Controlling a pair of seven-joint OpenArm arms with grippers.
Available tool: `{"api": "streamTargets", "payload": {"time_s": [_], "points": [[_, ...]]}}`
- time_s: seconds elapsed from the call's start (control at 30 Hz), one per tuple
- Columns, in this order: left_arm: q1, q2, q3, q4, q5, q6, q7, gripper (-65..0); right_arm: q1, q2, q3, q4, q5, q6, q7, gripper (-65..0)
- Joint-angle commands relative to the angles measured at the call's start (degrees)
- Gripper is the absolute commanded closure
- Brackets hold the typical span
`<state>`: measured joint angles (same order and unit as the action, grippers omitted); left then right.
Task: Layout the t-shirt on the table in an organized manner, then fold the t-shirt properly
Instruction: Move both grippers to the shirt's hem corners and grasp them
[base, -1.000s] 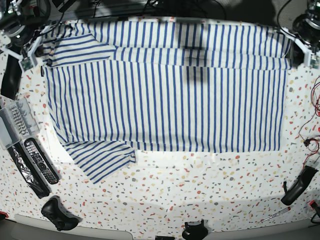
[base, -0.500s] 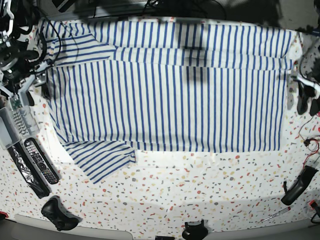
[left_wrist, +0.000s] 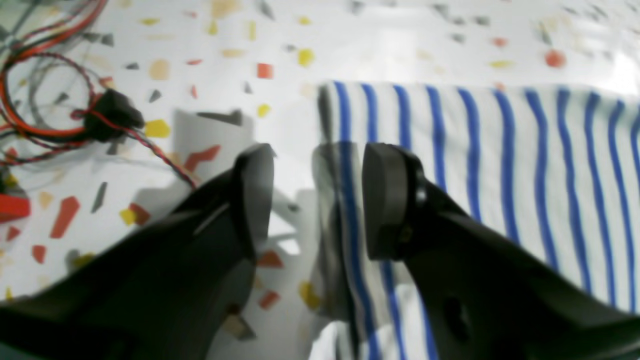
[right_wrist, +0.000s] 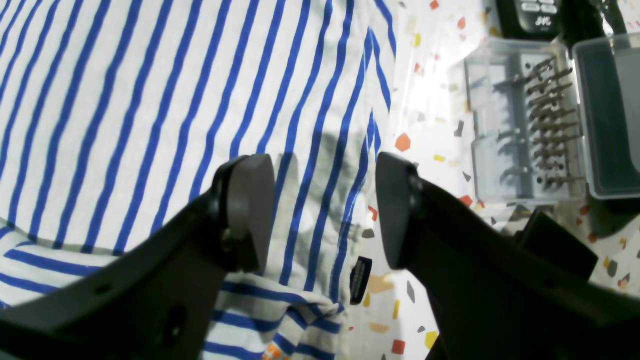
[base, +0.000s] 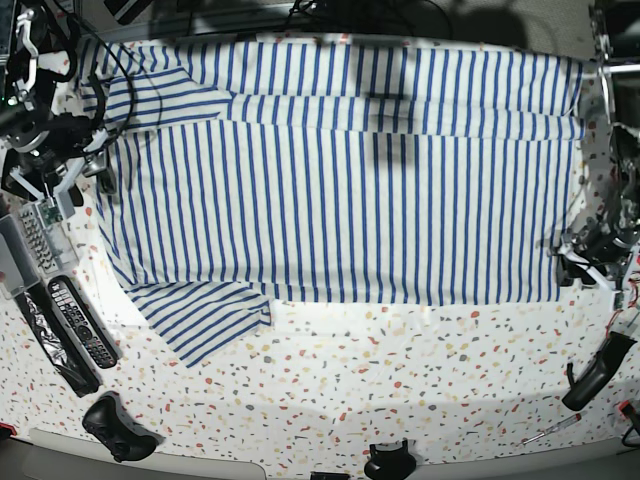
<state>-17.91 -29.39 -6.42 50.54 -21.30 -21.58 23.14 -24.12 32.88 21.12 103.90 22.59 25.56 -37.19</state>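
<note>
The blue-striped white t-shirt (base: 340, 190) lies flat on the speckled table (base: 400, 380), its far strip folded over and one sleeve (base: 205, 318) sticking out at the front left. My right gripper (base: 100, 180) is open high above the shirt's left side edge (right_wrist: 320, 150), beside a small dark label (right_wrist: 360, 272). My left gripper (base: 572, 262) is open over the shirt's front right corner. In the left wrist view the left gripper (left_wrist: 317, 200) straddles the shirt's edge (left_wrist: 345, 165), one finger over cloth and one over bare table (left_wrist: 400, 45). Neither holds anything.
A clear case of bits (right_wrist: 525, 125) and a remote (right_wrist: 530, 15) lie just left of the shirt, with more remotes (base: 80, 320) and a black controller (base: 118, 425) toward the front. Red and black wires (left_wrist: 50, 110) and a black tool (base: 595, 370) lie at the right.
Both grippers have opened. Each has moved down its side of the shirt toward the front, the left one furthest.
</note>
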Motion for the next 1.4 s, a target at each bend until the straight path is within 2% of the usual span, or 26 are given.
{"api": "streamTargets", "payload": {"time_s": [0.0, 0.1, 0.37, 0.7, 0.77, 0.8, 0.9, 0.93, 1.0, 1.1, 1.17, 1.27, 1.37], "points": [[-2.49, -0.94, -0.15, -0.87, -0.85, -1.88, -0.87, -26.7, 0.31, 1.09, 0.59, 0.83, 0.59, -0.02, 1.11, -31.9], [-5.07, -0.87, -0.15, -5.14, -0.87, -4.20, -1.11, -26.7, 0.31, 1.09, 0.59, 0.83, 0.59, -0.02, 1.11, -31.9], [-6.03, 0.52, -0.11, -9.01, -0.81, -4.90, -3.87, -26.7, 0.28, 1.09, 0.59, 0.85, 0.57, -0.02, 0.68, -31.9], [-5.88, 2.73, -0.11, -9.01, 0.24, -4.85, -2.47, -25.8, 0.31, 1.09, 0.59, 0.85, 0.59, -0.02, -0.76, -31.9], [-5.88, 3.41, -0.11, -9.01, 0.26, -4.94, -1.75, -22.5, 0.31, 1.09, 0.59, 0.85, 0.59, -0.04, -0.74, -31.9], [-5.84, 3.69, -0.11, -9.01, 0.26, -5.03, -1.70, -18.9, 0.33, 1.09, 0.59, 0.85, 0.59, -0.04, -0.70, -31.9], [-5.75, 4.02, -0.11, -9.01, 0.26, -5.01, -1.75, -2.7, 0.33, 1.09, 0.61, 0.85, 0.57, -0.02, 0.55, -31.9], [-5.75, 3.98, -0.11, -9.01, 0.26, -4.98, -1.75, 0.0, 0.42, 1.09, 0.61, 0.85, 0.48, -0.02, 1.68, -31.9], [-5.75, 3.80, -0.11, -9.01, 0.57, -5.01, -1.73, 0.0, 0.59, 1.09, 0.61, 0.85, 0.13, -0.02, 5.05, -31.9], [-5.75, 3.82, -0.11, -9.01, 4.63, -4.83, -2.69, 0.0, 1.36, 1.07, 0.61, 0.83, 0.15, -0.11, 11.45, -31.9], [-5.75, 3.80, -0.11, -9.01, 6.62, -4.83, -3.08, 0.0, 3.37, 1.07, 0.59, 0.81, 0.17, -1.03, 12.50, -31.9], [-5.77, 3.80, -0.11, -9.01, 7.80, -4.83, -3.04, 0.0, 8.00, 1.16, 0.59, 0.07, 2.05, -2.97, 9.33, -31.9], [-5.77, 3.82, -0.11, -9.01, 7.78, -4.83, -3.45, 0.0, 14.64, 2.03, 0.22, -3.28, 10.47, -3.48, 2.16, -31.9]]}}
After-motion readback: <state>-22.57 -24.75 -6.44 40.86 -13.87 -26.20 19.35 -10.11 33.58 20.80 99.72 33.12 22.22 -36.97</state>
